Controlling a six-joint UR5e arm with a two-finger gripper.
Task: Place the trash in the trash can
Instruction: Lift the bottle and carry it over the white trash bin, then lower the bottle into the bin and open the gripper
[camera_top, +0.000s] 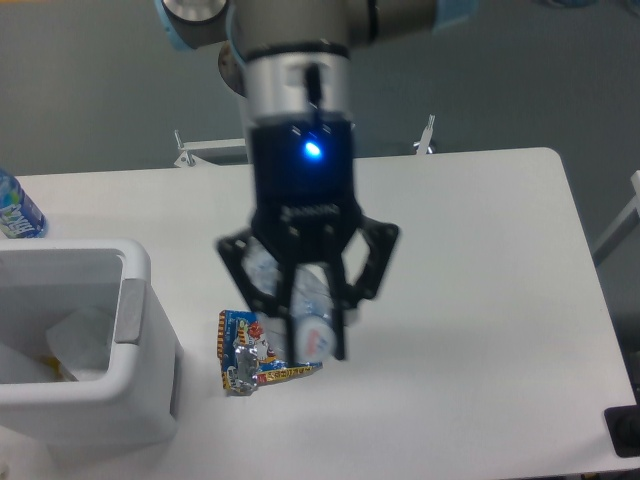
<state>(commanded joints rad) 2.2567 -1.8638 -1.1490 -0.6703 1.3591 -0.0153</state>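
My gripper (312, 322) is shut on the clear plastic bottle (308, 305) and holds it in the air above the table, over the right part of the snack wrapper. The bottle's body slants up to the left between the fingers, partly hidden by them. The blue foil wrapper (255, 360) with orange edges lies flat on the table just right of the trash can. The white trash can (135, 290) stands at the left edge, open at the top, with paper scraps inside.
A blue-labelled bottle (15, 208) stands at the far left behind the bin. The arm's base (270, 60) rises at the back of the white table (480, 250). A dark object (625, 430) sits at the lower right corner.
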